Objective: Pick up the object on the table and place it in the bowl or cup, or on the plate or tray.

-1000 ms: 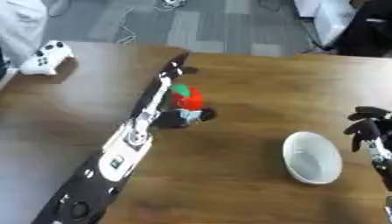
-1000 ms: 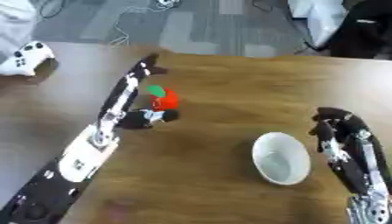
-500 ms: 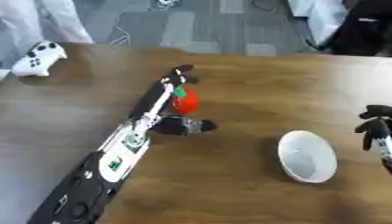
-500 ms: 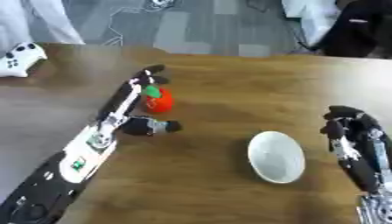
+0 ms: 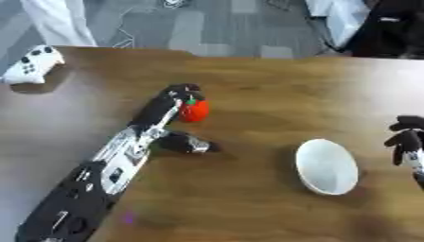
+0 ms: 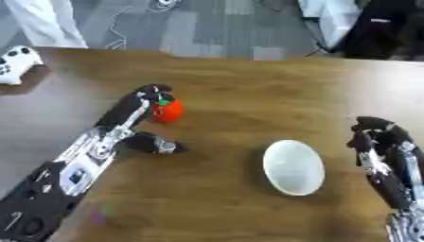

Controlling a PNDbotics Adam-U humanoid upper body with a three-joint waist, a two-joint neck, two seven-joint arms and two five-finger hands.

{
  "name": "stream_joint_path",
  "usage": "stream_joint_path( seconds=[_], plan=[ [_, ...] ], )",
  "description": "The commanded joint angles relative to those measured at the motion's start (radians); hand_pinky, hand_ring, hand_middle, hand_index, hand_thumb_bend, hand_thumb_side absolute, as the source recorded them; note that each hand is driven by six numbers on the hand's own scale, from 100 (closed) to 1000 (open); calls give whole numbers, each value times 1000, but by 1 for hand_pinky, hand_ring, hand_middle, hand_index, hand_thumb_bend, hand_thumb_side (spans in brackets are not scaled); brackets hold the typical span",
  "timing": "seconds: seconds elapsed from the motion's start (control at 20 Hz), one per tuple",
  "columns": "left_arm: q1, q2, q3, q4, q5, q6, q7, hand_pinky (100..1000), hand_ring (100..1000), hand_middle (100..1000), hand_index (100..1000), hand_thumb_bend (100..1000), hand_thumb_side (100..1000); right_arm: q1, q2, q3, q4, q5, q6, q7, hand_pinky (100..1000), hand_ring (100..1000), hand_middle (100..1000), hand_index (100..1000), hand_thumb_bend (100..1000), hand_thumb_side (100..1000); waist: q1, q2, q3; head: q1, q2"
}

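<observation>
The left robot hand (image 5: 170, 101) is reaching with curled fingers touching the red fruit (image 5: 195, 110) mid-counter but not gripping yet, so next it needs closing, lifting and carrying to the bowl (image 5: 326, 166).

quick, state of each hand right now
Left hand: fingers beside the red object, grip cannot be told.
Right hand: idle, fingers curled, holding nothing.

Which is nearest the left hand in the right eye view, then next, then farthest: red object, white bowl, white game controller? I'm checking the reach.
1. Red object: right against the left hand, on its right side.
2. White bowl: off to the right, nearer the camera.
3. White game controller: at the table's far left edge.
</observation>
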Motion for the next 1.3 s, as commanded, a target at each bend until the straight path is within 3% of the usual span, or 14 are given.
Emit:
stream_joint_path(
  seconds=[0.05, 0.4, 0.55, 0.6, 0.65, 0.7, 1.1, 1.15, 1.3],
  plan=[
    [-35, 57, 8, 12, -61, -16, 7, 1000, 894, 863, 845, 739, 713, -5, -22, 5, -16, -16, 0, 12, 228, 465, 576, 732, 480, 591, -2, -10, -5, 12, -5],
    [-120, 107, 8, 98, -137, -48, 59, 1000, 784, 837, 849, 712, 703, -8, -22, 14, -11, -29, 0, 31, 225, 463, 575, 731, 480, 589, -5, -7, -17, 32, -11],
    [-166, 118, 7, 141, -168, -68, 65, 944, 738, 826, 853, 717, 707, -9, -22, 18, -8, -31, 0, 38, 224, 462, 574, 727, 481, 588, -7, -6, -22, 42, -20],
    [-181, 120, 7, 154, -175, -73, 67, 940, 735, 824, 853, 620, 735, -10, -22, 19, -7, -32, 0, 41, 224, 462, 574, 726, 480, 584, -7, -5, -24, 44, -22],
    [-195, 122, 8, 167, -180, -77, 68, 937, 731, 822, 852, 720, 708, -11, -21, 20, -6, -32, -1, 43, 224, 461, 574, 725, 481, 588, -8, -5, -26, 47, -23],
    [-207, 123, 9, 181, -184, -81, 69, 936, 729, 821, 852, 720, 707, -11, -21, 21, -6, -33, -1, 46, 224, 461, 574, 724, 481, 588, -8, -5, -28, 49, -24],
    [-262, 96, 12, 280, -212, -106, 88, 939, 721, 784, 813, 677, 635, -25, -18, 28, -6, -38, -2, 58, 222, 460, 573, 719, 481, 585, -7, 11, -50, 63, -39],
    [-264, 94, 12, 286, -216, -110, 93, 924, 716, 772, 799, 632, 576, -27, -19, 28, -5, -39, -3, 59, 221, 460, 572, 718, 481, 583, -7, 14, -53, 64, -40],
    [-271, 87, 12, 303, -224, -116, 107, 910, 713, 763, 789, 612, 540, -32, -21, 29, -5, -41, -3, 61, 220, 459, 572, 717, 481, 582, -7, 23, -60, 66, -40]
  ],
)
